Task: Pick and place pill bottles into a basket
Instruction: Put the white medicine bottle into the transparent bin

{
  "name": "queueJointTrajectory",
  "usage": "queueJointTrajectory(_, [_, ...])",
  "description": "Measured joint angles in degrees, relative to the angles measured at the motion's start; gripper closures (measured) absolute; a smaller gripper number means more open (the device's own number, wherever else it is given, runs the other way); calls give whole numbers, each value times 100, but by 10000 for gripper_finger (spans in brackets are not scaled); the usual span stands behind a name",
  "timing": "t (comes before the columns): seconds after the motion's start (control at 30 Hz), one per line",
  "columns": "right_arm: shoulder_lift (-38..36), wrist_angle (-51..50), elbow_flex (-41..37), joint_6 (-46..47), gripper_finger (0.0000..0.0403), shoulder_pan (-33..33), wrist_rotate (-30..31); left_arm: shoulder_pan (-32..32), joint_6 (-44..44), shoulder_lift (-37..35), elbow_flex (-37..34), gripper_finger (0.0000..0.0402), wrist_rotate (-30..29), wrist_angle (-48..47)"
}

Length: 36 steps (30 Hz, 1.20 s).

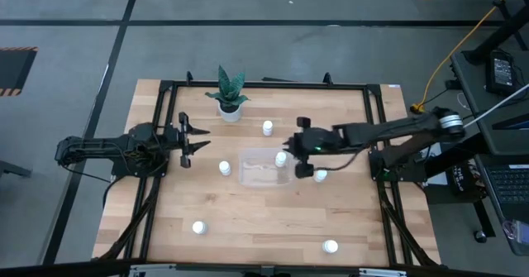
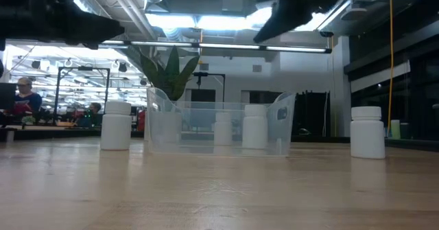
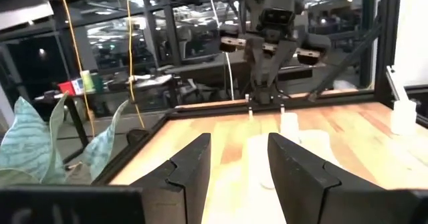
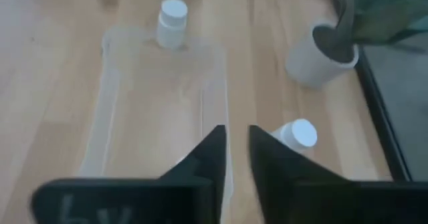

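Observation:
The clear basket [image 1: 263, 171] sits mid-table and also shows in the low view [image 2: 164, 130]. One white pill bottle [image 1: 281, 158] stands upright on its floor by the right wall [image 2: 255, 125]. My right gripper [image 1: 296, 149] hangs above that bottle, fingers slanting down to the left, open by a narrow gap [image 4: 237, 150], and holds nothing. Other bottles stand on the table left of the basket [image 1: 224, 168], beyond it [image 1: 267, 128] and right of it [image 1: 320, 175]. My left gripper [image 1: 197, 140] is open and empty at the left, level with the plant pot.
A white pot with a green plant [image 1: 230, 103] stands at the far side, left of centre. Two more bottles [image 1: 198, 226] [image 1: 330, 246] stand near the table's front edge. A black frame [image 1: 372, 103] borders the wooden table.

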Motion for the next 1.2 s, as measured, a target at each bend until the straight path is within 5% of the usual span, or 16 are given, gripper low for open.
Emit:
queueJointTrajectory(0.13, [-532, 1362, -1148, -132, 396, 14, -8, 0, -58, 26, 0, 258, 12, -192])
queueJointTrajectory(0.4, [-1076, 3408, -2626, 373, 373, 24, -15, 0, 171, 92, 0, 258, 541, -553])
queueJointTrajectory(0.87, [-1060, 4076, -2816, 451, 371, 21, -16, 0, 266, 92, 0, 255, 532, -584])
queueJointTrajectory(1.2, [-1059, 4268, -2816, 628, 371, -182, -12, -2, 231, 91, 0, 198, 692, -115])
